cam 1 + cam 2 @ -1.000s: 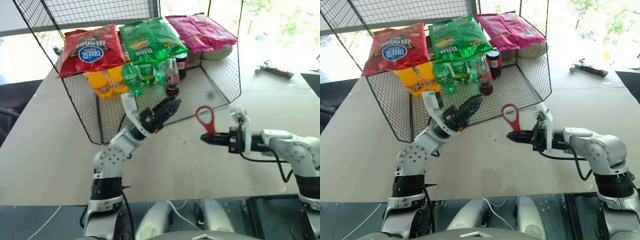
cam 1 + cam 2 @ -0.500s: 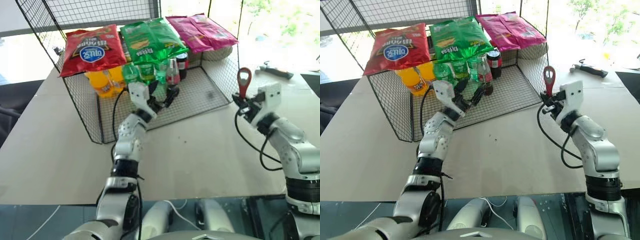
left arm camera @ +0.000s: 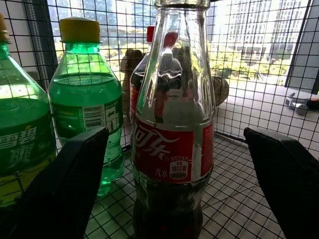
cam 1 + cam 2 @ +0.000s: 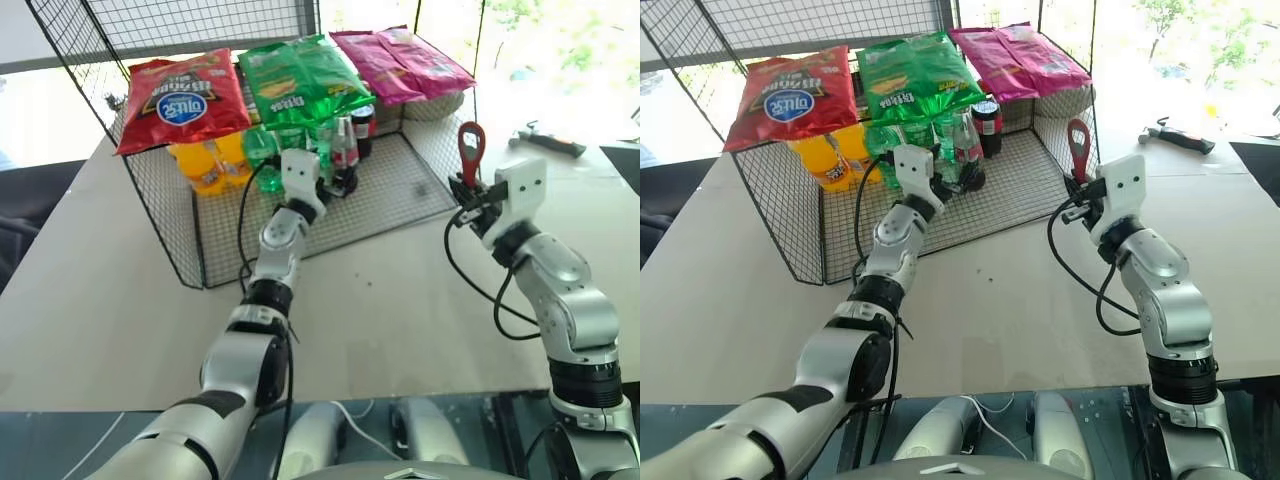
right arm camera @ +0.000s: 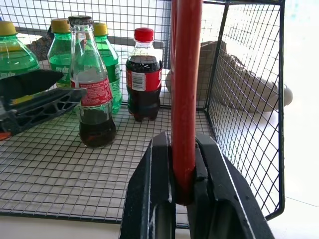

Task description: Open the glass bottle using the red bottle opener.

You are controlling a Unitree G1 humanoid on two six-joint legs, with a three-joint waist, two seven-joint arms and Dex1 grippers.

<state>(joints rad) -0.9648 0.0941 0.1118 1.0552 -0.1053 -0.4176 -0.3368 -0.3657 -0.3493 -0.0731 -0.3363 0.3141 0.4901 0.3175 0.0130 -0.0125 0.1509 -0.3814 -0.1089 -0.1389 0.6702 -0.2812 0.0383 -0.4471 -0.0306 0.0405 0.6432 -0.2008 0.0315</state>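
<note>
2 grippers work at our wire basket (image 4: 420, 200) on the table (image 4: 100, 300). On our left, the left gripper (image 3: 169, 164) reaches into the basket, its black fingers (image 3: 65, 184) spread wide on either side of the glass bottle (image 3: 172, 144), not touching it. That bottle stands upright on the basket floor, cap on, beside green plastic bottles (image 3: 87, 99) and in front of a dark cola bottle (image 5: 143, 74). On our right, the right gripper (image 5: 182, 174) is clamped on the red bottle opener (image 4: 469, 152), held upright just in front of the basket, near its right corner.
</note>
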